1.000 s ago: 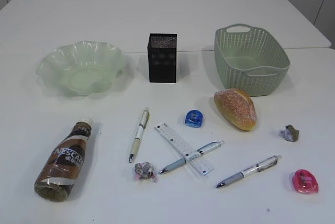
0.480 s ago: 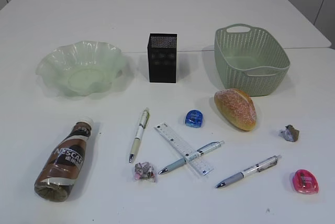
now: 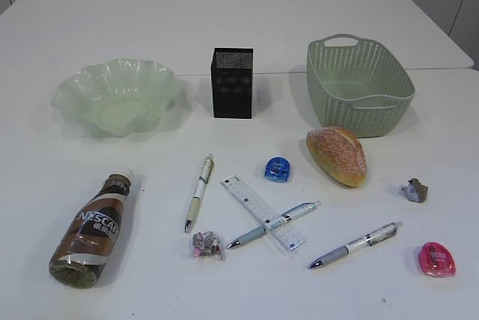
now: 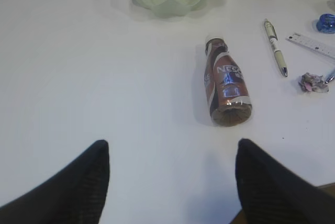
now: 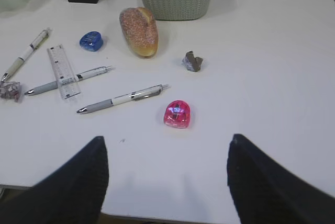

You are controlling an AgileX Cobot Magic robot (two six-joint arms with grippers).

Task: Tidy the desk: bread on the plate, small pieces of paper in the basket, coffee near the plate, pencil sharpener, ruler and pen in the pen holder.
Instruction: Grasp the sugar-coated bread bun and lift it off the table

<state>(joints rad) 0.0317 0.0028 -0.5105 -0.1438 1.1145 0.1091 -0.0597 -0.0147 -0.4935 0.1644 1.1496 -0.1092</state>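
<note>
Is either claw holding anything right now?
No. The left claw and right claw are both open and empty above the desk.

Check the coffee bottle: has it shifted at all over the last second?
No. The coffee bottle lies on its side in the same spot, cap toward the plate, unchanged against the nearby pen.

Matt white desk [image 3: 67, 13], translucent ruffled plastic plate [image 3: 116, 97], black mesh pen holder [image 3: 232, 83], woven-look plastic basket [image 3: 358, 88], rough speckled bread [image 3: 337, 155]
</note>
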